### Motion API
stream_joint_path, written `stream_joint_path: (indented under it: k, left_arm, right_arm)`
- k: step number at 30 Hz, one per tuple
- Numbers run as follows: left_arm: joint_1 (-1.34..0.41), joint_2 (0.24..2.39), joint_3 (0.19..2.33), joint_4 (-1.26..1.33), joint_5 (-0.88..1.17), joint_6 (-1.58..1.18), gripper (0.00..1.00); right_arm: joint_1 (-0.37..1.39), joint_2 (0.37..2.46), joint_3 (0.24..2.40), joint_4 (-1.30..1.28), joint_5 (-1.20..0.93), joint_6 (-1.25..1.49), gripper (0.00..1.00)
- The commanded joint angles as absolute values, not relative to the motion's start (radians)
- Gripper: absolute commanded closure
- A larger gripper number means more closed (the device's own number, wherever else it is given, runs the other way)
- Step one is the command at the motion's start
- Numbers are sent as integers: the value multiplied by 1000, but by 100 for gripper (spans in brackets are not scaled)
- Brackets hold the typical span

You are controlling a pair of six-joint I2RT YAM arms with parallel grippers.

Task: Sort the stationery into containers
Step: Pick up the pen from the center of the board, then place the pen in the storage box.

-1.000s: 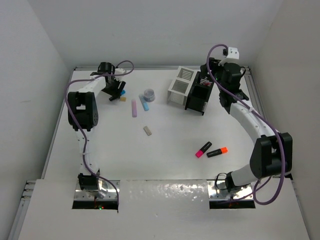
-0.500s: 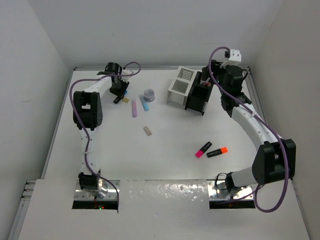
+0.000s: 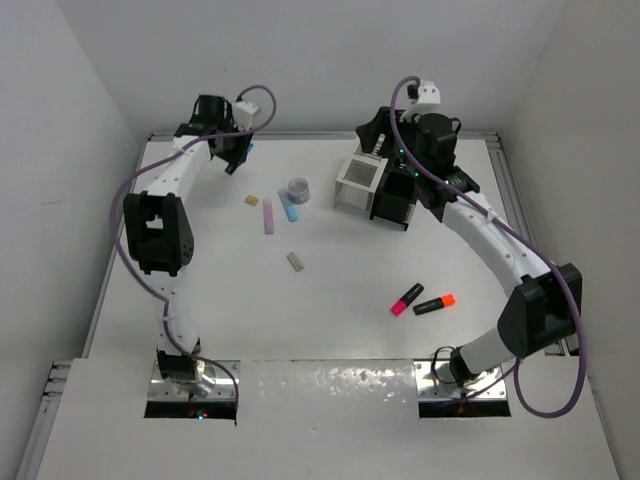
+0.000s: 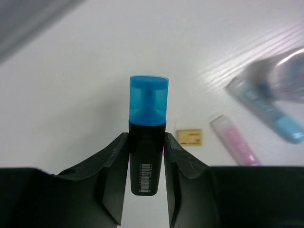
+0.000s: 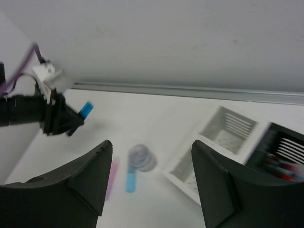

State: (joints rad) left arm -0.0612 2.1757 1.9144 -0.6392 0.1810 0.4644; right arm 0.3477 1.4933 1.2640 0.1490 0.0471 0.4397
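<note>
My left gripper (image 4: 147, 142) is shut on a black highlighter with a blue cap (image 4: 148, 102), held above the table at the back left (image 3: 238, 152). Below it lie a beige eraser (image 4: 189, 137), a pink stick (image 4: 235, 147), a blue stick (image 4: 273, 114) and a greyish round piece (image 3: 297, 188). My right gripper (image 5: 151, 145) is open and holds nothing. It hovers over the joined white container (image 3: 358, 172) and black container (image 3: 395, 197). Red pens show inside the black container (image 5: 285, 168).
A small greyish-beige block (image 3: 295, 261) lies mid-table. A pink-ended highlighter (image 3: 406, 298) and an orange-ended one (image 3: 434, 304) lie side by side at the front right. Walls close in the table at the back and on both sides.
My left gripper closed on the blue-capped highlighter and lifted it off the table toward the back left. My right arm swung left, over the containers.
</note>
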Motion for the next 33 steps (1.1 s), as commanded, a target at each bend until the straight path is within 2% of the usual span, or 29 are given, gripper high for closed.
stream_joint_path:
  k: [1,6,12,16,22,33]
  left_arm:
    - [-165,1967,2017,-573,313,499,100]
    - [-256,1950,2056,-663,475,512,100]
    - [-325,1966,2042,-376,610,239,100]
    - [-425,2052,2037,-110,574,103,100]
    - [-506,2195,2019,107,506,14,100]
    - [-537,2266,1936,196,413,35,100]
  right_arm:
    - [397,1563,1344,175,-73,552,34]
    - [397,1571,1353,225,-129,650,33]
    - [316,1422,1169,222,-29,692,33]
    - [239,1295,1043,181,57,684,33]
    - [190,1116,919,69,201,595,33]
    - [160,970,841,-34,253,574,32]
